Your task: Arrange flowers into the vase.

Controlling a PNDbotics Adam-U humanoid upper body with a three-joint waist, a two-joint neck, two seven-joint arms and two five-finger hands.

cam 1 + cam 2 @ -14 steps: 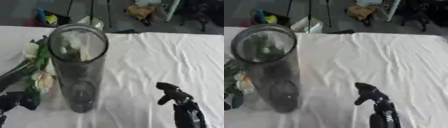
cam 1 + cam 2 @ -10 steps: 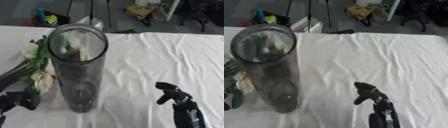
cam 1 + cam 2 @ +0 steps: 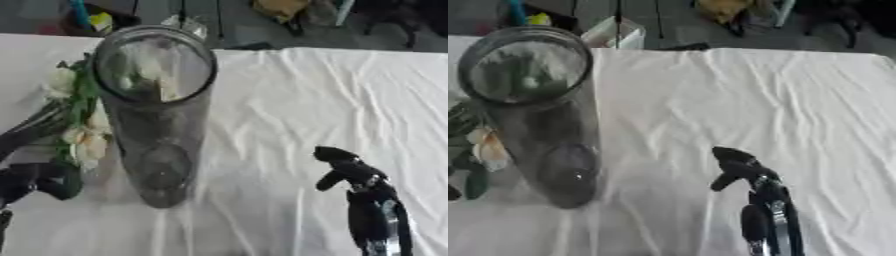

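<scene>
A tall clear glass vase (image 3: 162, 125) stands upright on the white cloth, left of centre. Cream flowers with green leaves (image 3: 83, 137) lie on the cloth just left of the vase, partly seen through the glass. Their dark stems run toward the lower left edge. My left hand (image 3: 35, 181) shows as a dark shape at the lower left, right beside the flowers; its grip is hidden. My right hand (image 3: 350, 167) rests at the lower right with relaxed fingers pointing left, holding nothing, well apart from the vase.
The white tablecloth (image 3: 324, 95) is wrinkled and spreads wide to the right of the vase. Beyond the table's far edge lie floor clutter, stand legs and a yellow object (image 3: 284, 7).
The whole picture has shifted a little, so the camera moved. The vase, flowers and both hands keep their places relative to each other.
</scene>
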